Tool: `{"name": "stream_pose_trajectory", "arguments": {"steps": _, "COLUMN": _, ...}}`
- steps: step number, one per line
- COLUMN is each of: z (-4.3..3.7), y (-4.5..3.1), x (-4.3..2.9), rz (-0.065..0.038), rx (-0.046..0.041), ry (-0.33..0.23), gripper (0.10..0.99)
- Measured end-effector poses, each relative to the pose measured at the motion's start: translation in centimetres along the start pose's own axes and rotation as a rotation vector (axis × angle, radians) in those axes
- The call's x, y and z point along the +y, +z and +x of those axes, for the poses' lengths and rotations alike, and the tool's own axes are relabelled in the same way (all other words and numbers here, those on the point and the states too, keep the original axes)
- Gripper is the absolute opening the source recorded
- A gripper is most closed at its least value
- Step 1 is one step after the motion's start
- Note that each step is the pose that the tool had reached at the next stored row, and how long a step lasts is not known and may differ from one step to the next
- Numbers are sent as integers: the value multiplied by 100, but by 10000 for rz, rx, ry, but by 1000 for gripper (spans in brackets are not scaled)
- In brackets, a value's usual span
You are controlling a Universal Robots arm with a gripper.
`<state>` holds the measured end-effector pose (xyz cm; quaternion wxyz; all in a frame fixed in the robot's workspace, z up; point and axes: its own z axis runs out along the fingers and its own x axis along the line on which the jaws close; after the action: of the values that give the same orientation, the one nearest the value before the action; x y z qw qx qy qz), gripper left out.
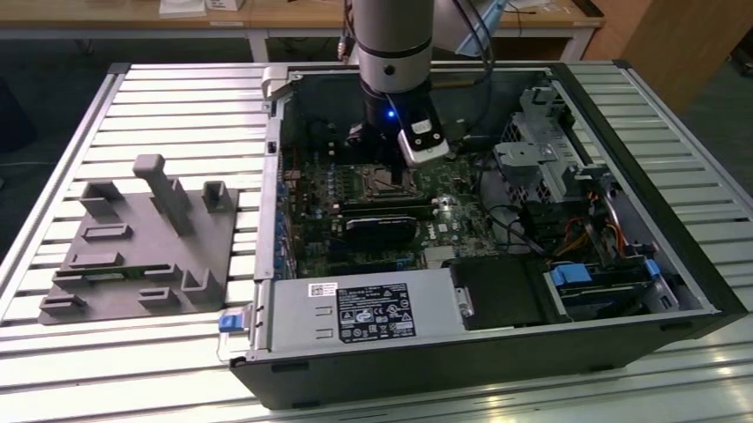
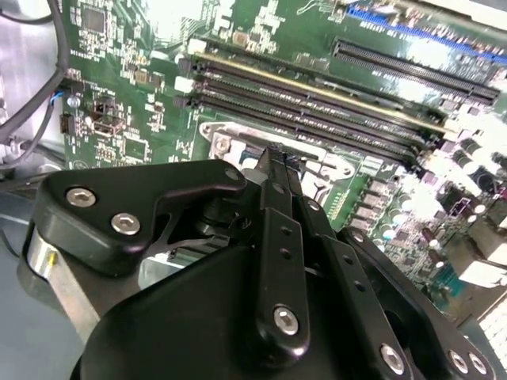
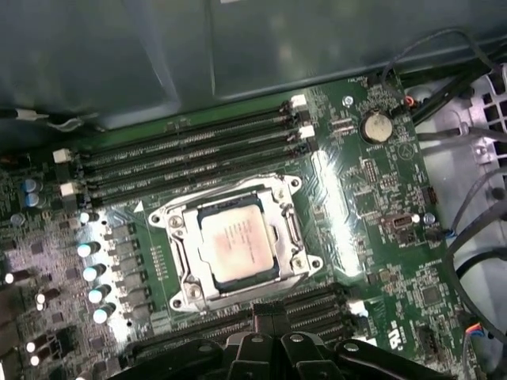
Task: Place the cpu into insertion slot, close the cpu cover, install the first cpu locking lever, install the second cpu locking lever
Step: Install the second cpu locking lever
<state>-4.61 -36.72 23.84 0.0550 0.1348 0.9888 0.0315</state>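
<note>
One black robot gripper (image 3: 269,328) hangs low inside the open black computer case (image 1: 659,326), above the green motherboard (image 3: 348,206); in both wrist views its slim fingers (image 2: 279,190) sit pressed together with nothing between them. The small flat square cpu with its dull silver-grey metal top (image 3: 236,244) lies flat in the square insertion slot (image 3: 190,229) near the middle of the motherboard, and the thin silvery metal cpu cover with its square window (image 3: 295,231) lies flat around the chip, framing it. Whether either locking lever is hooked down cannot be told. Four long narrow black memory slots (image 3: 190,146) run along one side of the slot, just beside it, and the gripper's tips hover over the slot's opposite side. In the exterior view the grey labelled box (image 1: 359,313) sits at the case's near edge, and a grey moulded fixture plate (image 1: 136,251) rests on the ribbed metal table (image 1: 176,97), just beside the case, toward the exterior view's left.
</note>
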Motion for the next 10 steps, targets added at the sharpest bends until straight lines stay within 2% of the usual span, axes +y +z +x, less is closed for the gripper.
{"name": "stream_pose_trajectory", "arguments": {"steps": 4, "z": 26, "y": -2, "x": -42, "rz": -3, "rx": 3, "ry": -34, "gripper": 106}}
{"name": "stream_pose_trajectory", "arguments": {"steps": 8, "z": 93, "y": -6, "x": -91, "rz": -14, "rx": 7, "ry": -84, "gripper": 106}}
{"name": "stream_pose_trajectory", "arguments": {"steps": 10, "z": 122, "y": -4, "x": -110, "rz": -64, "rx": 23, "ry": -116, "gripper": 106}}
